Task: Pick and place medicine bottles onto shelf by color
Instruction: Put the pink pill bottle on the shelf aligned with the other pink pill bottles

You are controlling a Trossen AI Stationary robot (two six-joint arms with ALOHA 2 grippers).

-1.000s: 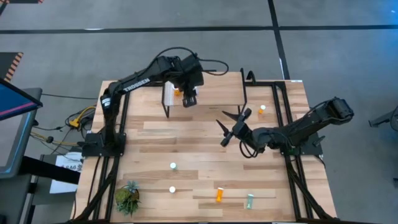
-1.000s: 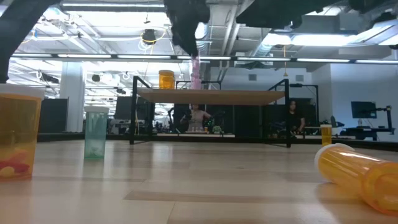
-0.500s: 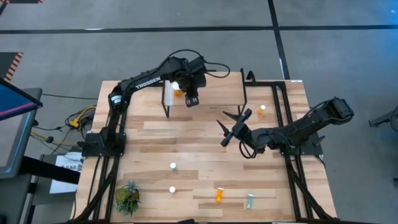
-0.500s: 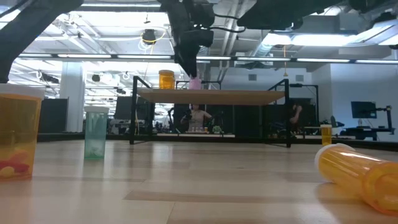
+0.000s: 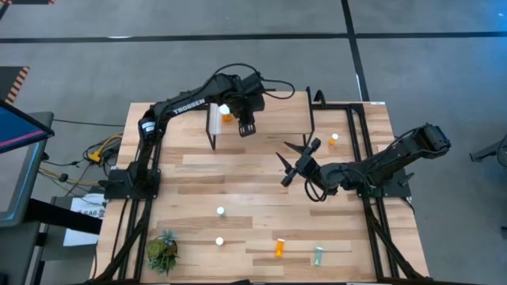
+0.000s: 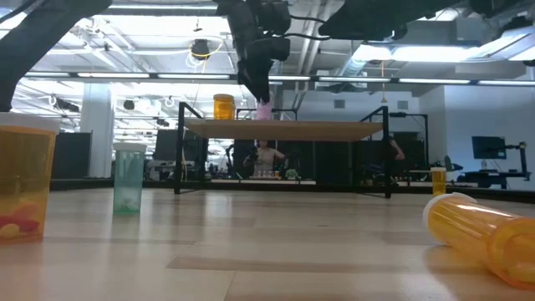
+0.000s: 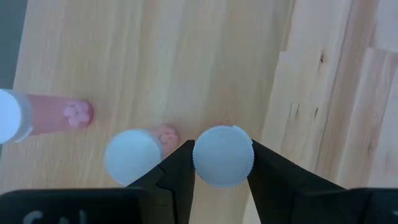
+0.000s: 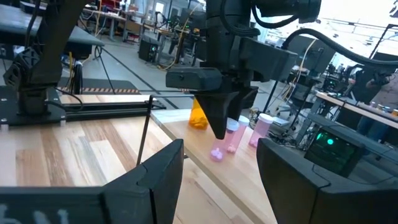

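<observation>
**Pink bottle at the shelf top, ready to be set down**

The large light wooden tabletop (image 5: 238, 186) carries both dark arms, and at its far side stands the small raised shelf (image 6: 284, 129) with a light wood top and thin black metal legs. The right arm waits high over the middle right of the table, its right gripper (image 5: 295, 164) with its two fingers spread apart and nothing between them.

The left arm reaches across to just left of the middle of the shelf. There the left gripper (image 7: 222, 163) points down, its fingers clamped on the white cap of a small pink translucent pill bottle (image 7: 223, 155). In the low view that bottle's base sits at or just above the shelf surface; whether it touches yet I cannot tell.

Already on the shelf are two more pink bottles: one upright just beside the held one (image 7: 133, 156) and one further along the row (image 7: 37, 115), whose posture the wrist view does not settle. A small orange translucent bottle (image 6: 223, 106) stands at the left end.

Loose bottles remain on the near part of the table, among them an orange one (image 5: 279, 248) and a pale green one (image 5: 318, 256).

To finish this placement well, I judge the bottle should come straight down until its base is flat on the wood, keeping clear of the near neighbour. Only then should the fingers part, and the gripper should lift vertically so it brushes neither cap.
</observation>
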